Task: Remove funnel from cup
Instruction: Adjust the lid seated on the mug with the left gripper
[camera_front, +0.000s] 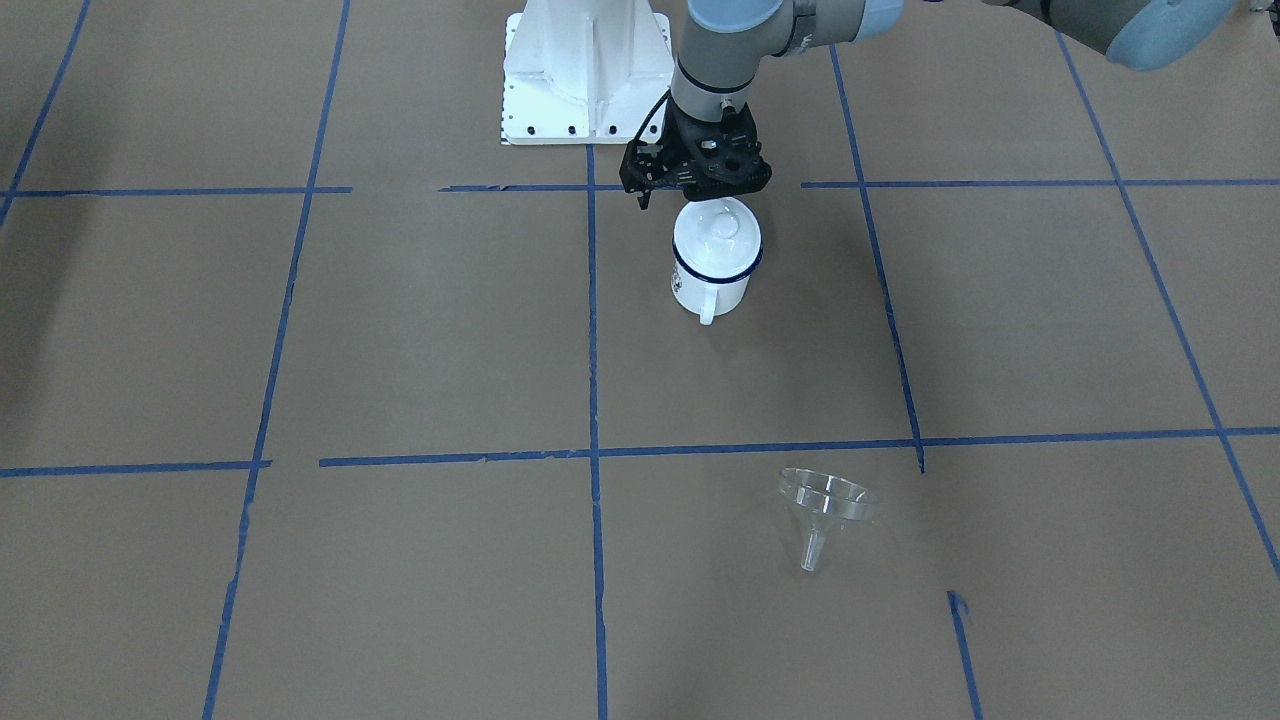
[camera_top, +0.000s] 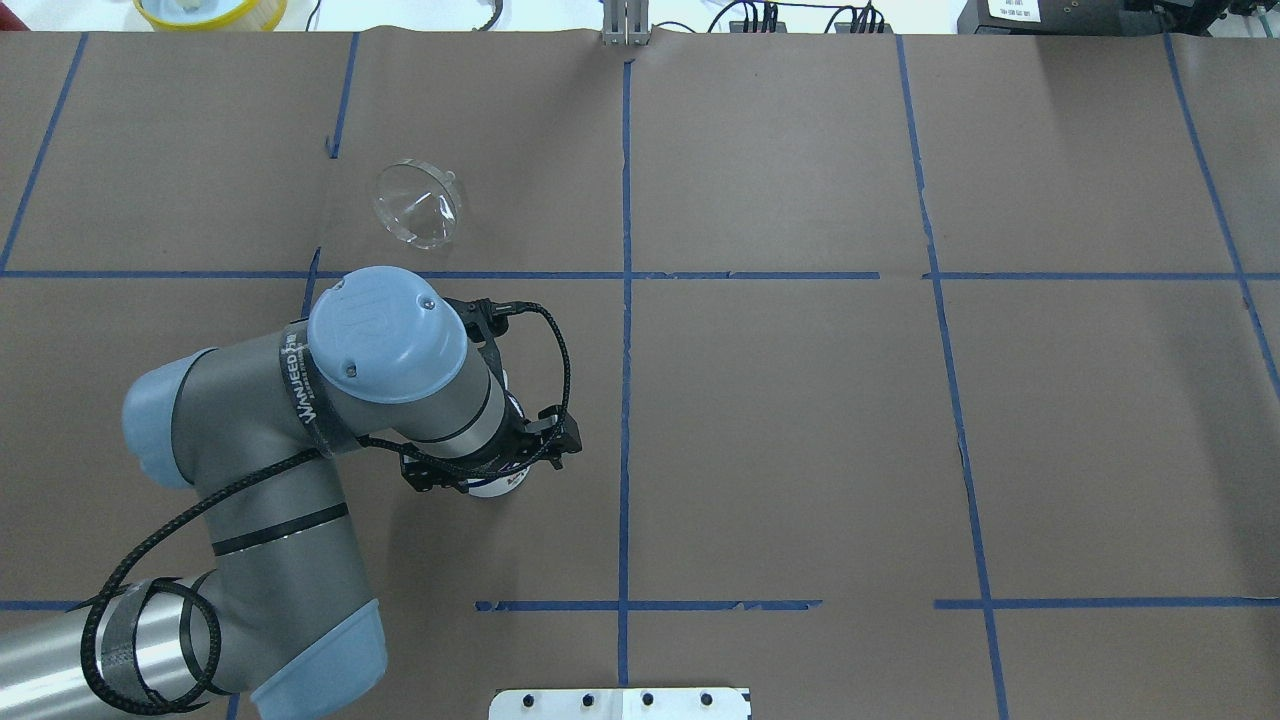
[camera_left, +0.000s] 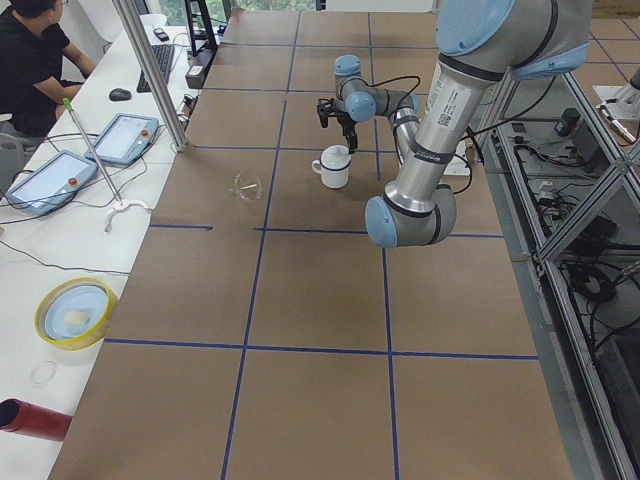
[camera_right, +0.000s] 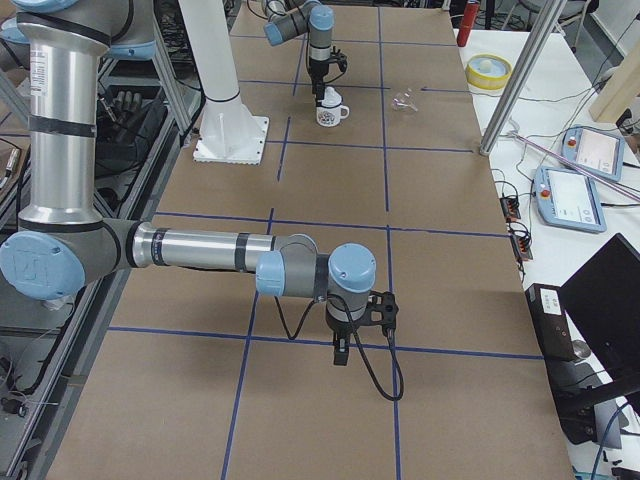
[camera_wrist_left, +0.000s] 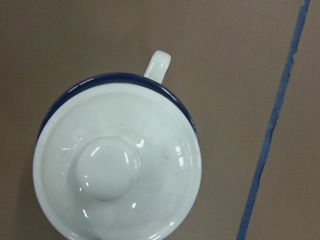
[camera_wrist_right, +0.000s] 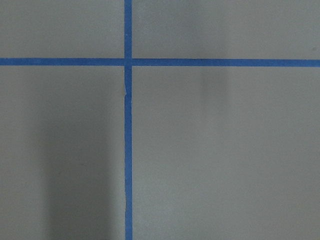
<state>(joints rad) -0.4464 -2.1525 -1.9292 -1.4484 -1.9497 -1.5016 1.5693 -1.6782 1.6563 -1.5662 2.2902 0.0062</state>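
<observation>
One empty left gripper (camera_front: 645, 195) above the cup (camera_front: 703, 284), wide open

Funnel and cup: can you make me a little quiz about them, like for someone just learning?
1. True or false: the funnel sits inside the cup.
2. What covers the cup? A) a white lid B) a red plate C) nothing
3. Fill in: the left gripper hangs above the ____.

Key: 1 false, it lies on the table, apart from the cup. 2 A. 3 cup.
</observation>
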